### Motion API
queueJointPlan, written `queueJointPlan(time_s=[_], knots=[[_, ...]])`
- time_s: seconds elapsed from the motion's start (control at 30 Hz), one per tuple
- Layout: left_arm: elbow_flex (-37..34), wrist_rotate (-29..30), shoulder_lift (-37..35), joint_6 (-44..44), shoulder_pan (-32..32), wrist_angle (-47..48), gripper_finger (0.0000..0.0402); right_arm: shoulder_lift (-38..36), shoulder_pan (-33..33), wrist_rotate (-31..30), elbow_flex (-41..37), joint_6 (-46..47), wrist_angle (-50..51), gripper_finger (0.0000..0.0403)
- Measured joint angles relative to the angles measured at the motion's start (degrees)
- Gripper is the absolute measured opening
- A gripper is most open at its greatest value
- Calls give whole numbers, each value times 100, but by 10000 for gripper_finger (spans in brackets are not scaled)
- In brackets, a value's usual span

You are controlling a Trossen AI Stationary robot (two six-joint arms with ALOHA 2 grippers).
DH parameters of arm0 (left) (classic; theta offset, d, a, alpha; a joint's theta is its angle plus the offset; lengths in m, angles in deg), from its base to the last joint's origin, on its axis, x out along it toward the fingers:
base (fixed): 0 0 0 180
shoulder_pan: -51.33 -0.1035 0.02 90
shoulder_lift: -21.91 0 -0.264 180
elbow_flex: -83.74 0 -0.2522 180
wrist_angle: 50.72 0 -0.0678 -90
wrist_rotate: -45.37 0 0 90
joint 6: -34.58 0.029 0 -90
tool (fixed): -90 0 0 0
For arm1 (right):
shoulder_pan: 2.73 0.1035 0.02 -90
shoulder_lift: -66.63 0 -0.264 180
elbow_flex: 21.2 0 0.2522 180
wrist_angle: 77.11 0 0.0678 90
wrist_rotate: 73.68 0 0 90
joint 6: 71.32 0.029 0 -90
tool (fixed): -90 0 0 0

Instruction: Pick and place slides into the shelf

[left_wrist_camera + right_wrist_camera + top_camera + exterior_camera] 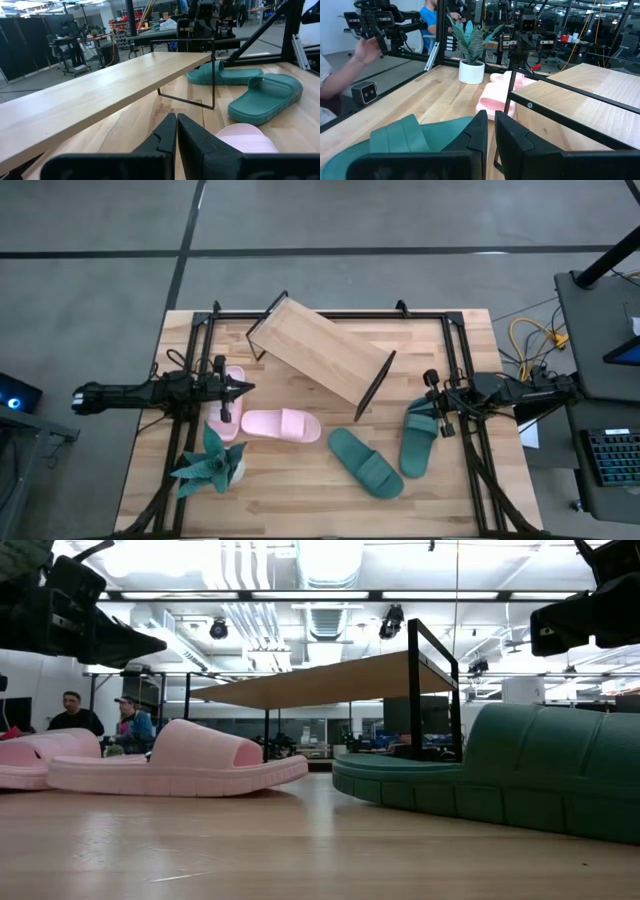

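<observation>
We read this as the start: no slide on the shelf (320, 352) yet, which sits skewed mid-table. Left gripper (243, 387) closed and empty, hovering over the far pink slide (233, 380); the other pink slide (282, 425) lies just beside. Right gripper (431, 379) also pinched shut, empty, above one green slide (419, 438); second green slide (366, 463) nearer center. Next we'd need a gripper to open and descend on a strap.
</observation>
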Motion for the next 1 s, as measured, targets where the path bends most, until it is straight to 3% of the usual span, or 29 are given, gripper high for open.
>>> queueJointPlan(time_s=[0.47,0.67,0.83,1.0], knots=[[-9,1,1,438,1,-529,0,0,0,0,0,4,-2,27],[-8,-235,1,432,1,-1194,0,1,0,0,-2,733,-30,27],[-7,-358,5,-168,2,-1670,0,2,-1,0,0,201,-708,27],[-7,-362,7,-166,2,-1978,0,2,0,0,2,-291,-1876,27]])
